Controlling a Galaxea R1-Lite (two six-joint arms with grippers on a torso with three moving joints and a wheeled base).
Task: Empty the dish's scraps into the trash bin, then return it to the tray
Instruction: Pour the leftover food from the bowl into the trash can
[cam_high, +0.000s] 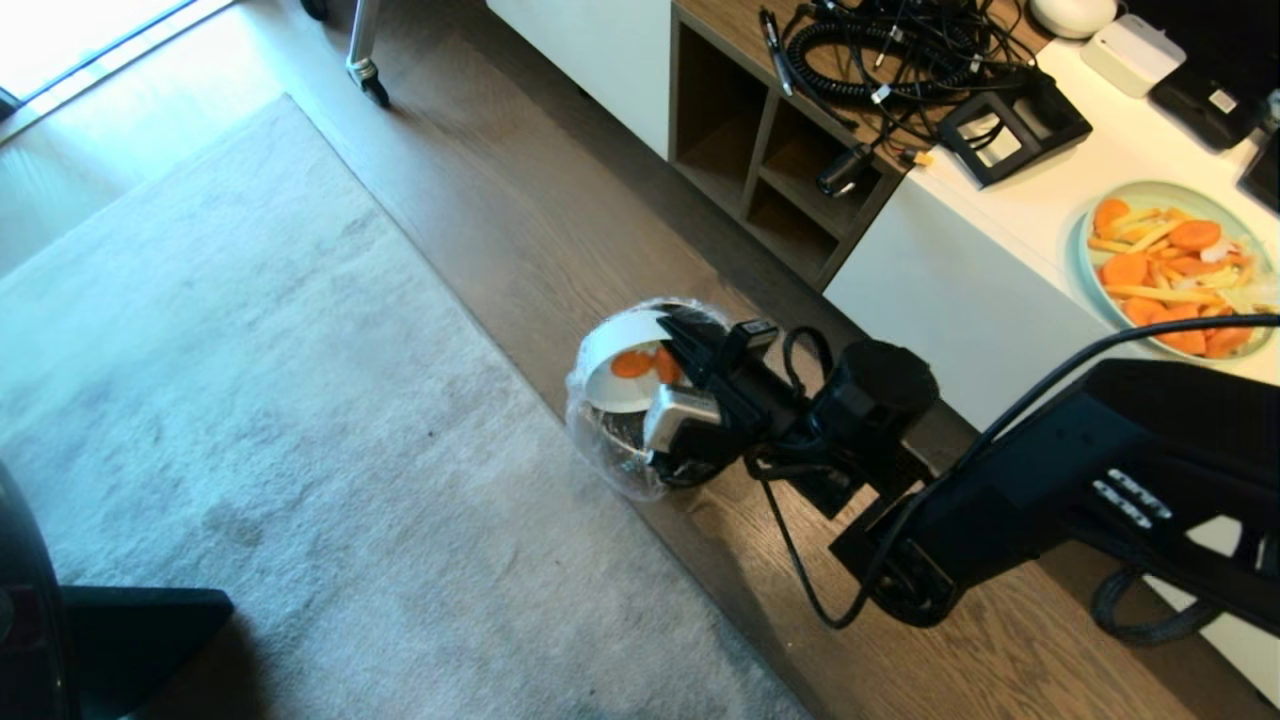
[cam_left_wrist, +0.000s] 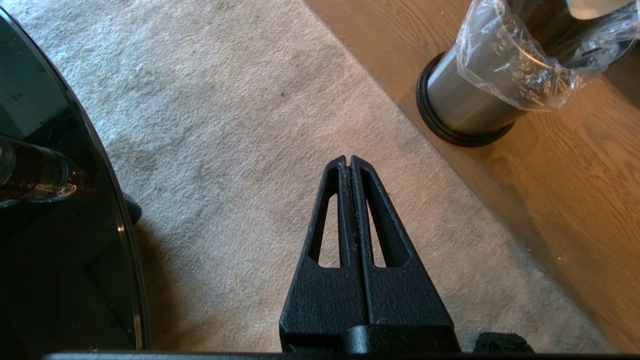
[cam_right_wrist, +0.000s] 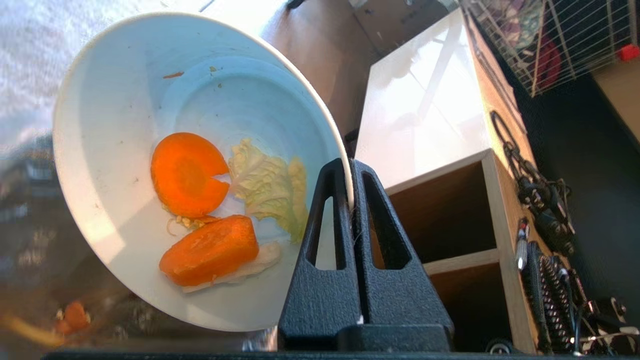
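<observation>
Now my right hand (cam_right_wrist: 350, 200) pinches the tilted white bowl's (cam_right_wrist: 125, 125) rim over the steel trash bin (cam_left_wrist: 470, 100), carrot slices (cam_right_wrist: 187, 172) still inside; left hand (cam_left_wrist: 350, 165) pressed together at seven o'clock.

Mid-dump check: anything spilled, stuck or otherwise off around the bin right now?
No spill on the floor that I can see. The right gripper holds the dish tilted steeply over the trash bin, yet the scraps cling inside: two carrot pieces and a pale leaf. A few orange bits already lie in the liner.

Brushed-steel trash bin (cam_left_wrist: 470, 100), glossy white ceramic dish (cam_right_wrist: 125, 125).
</observation>
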